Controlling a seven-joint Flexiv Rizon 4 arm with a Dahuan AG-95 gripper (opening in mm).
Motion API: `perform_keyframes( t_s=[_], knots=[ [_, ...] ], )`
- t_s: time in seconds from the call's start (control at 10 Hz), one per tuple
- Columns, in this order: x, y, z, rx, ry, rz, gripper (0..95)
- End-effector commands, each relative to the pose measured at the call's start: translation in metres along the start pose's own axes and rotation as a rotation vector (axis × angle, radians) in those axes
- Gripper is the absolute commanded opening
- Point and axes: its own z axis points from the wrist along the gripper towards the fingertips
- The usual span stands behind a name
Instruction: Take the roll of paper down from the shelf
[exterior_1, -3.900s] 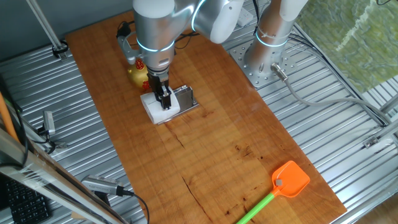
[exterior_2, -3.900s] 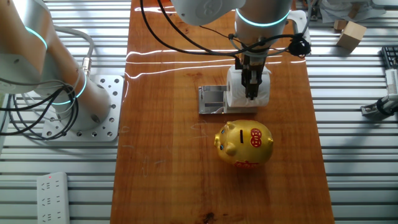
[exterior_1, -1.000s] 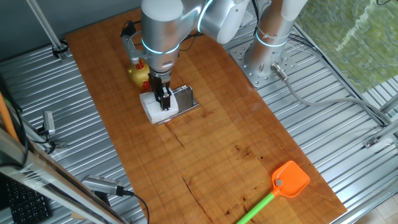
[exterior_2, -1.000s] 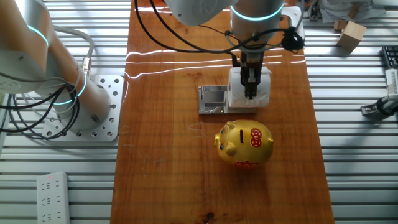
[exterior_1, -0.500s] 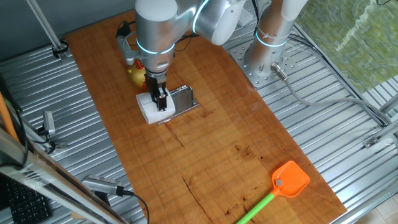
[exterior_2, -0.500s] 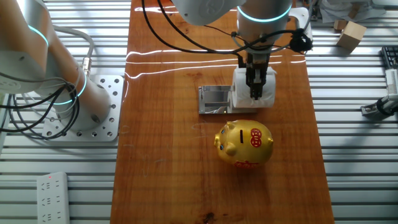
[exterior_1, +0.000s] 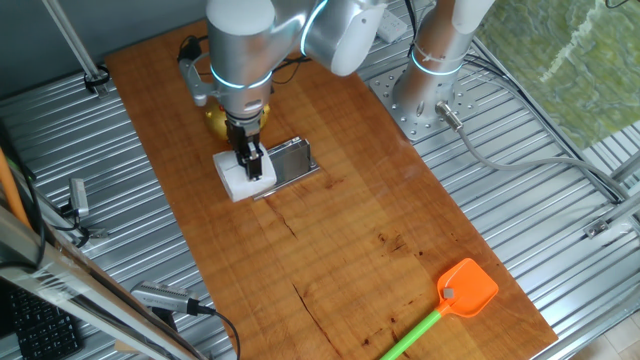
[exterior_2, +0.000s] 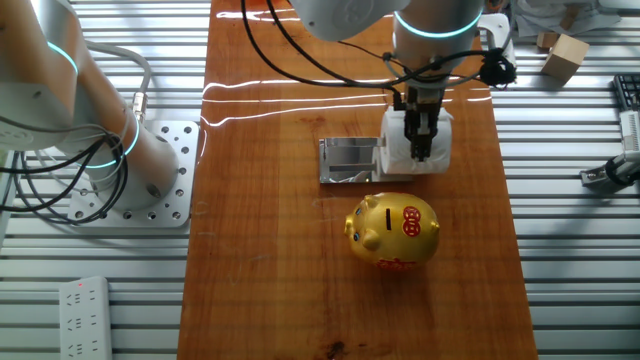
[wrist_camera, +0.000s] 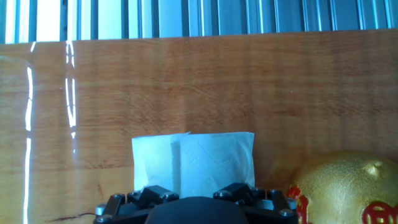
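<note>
The white roll of paper (exterior_1: 234, 177) is in my gripper (exterior_1: 251, 166), whose two dark fingers are shut on it from above. The roll still covers one end of the silver shelf (exterior_1: 292, 158), on the side away from the arm's base. In the other fixed view the roll (exterior_2: 402, 152) is over the right end of the shelf (exterior_2: 348, 160), under the gripper (exterior_2: 420, 146). I cannot tell whether the roll touches the table. In the hand view the roll (wrist_camera: 193, 158) fills the space between the jaws of the gripper (wrist_camera: 194, 190).
A gold and red piggy bank (exterior_2: 393, 230) stands close beside the roll, and also shows in the hand view (wrist_camera: 348, 186). An orange toy shovel (exterior_1: 462, 290) lies at the near end of the wooden table (exterior_1: 350, 230). Ribbed metal surrounds the table.
My gripper has moved the roll a little sideways, away from the arm's base. More of the shelf's flat top now shows.
</note>
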Motion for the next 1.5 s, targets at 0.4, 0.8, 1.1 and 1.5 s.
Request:
perform_keyframes(
  t_s=[0.4, 0.8, 1.1, 1.5],
  knots=[
    [-0.017, 0.000, 0.000, -0.001, 0.003, 0.001, 0.0],
    [-0.036, 0.001, 0.000, -0.003, 0.006, 0.005, 0.0],
    [-0.056, 0.002, 0.003, -0.004, 0.011, 0.009, 0.0],
    [-0.076, 0.005, 0.008, -0.003, 0.013, 0.014, 0.0]
  ],
)
